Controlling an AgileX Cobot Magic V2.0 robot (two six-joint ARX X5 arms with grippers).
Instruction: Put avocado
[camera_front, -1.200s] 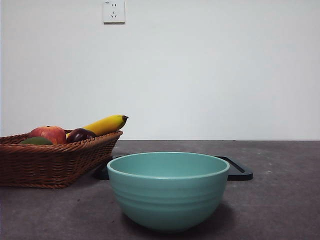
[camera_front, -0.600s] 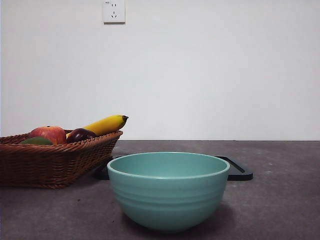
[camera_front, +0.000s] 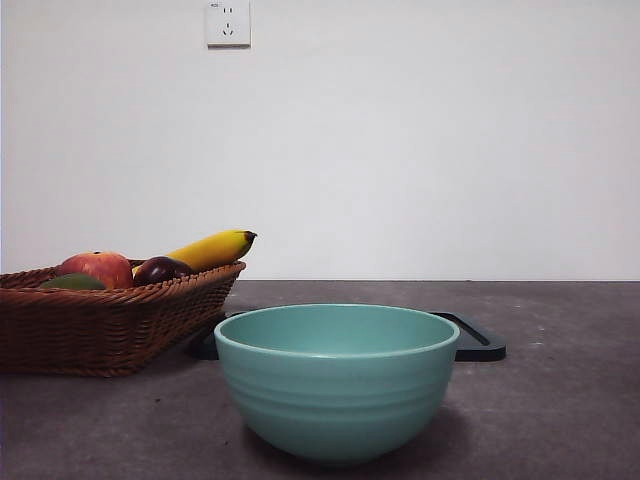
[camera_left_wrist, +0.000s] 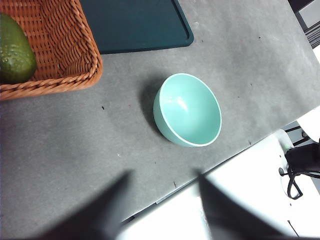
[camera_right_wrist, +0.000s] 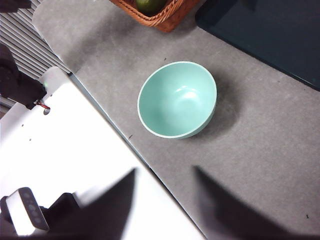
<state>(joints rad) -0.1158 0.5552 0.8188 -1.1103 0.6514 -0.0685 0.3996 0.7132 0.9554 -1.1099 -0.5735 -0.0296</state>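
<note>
The avocado (camera_front: 72, 282) is a dull olive-green fruit lying in the wicker basket (camera_front: 110, 320) at the left, mostly hidden behind the rim. It also shows in the left wrist view (camera_left_wrist: 15, 50) and at the edge of the right wrist view (camera_right_wrist: 149, 5). A teal bowl (camera_front: 337, 380) stands empty at the table's front middle. My left gripper (camera_left_wrist: 160, 210) is open and empty, high above the table near its front edge. My right gripper (camera_right_wrist: 167, 200) is open and empty, also high up. Neither arm shows in the front view.
The basket also holds a red apple (camera_front: 95, 268), a dark plum (camera_front: 160, 270) and a banana (camera_front: 212, 249). A black tray (camera_front: 478, 340) lies flat behind the bowl. A white platform (camera_right_wrist: 75, 150) borders the table's front edge.
</note>
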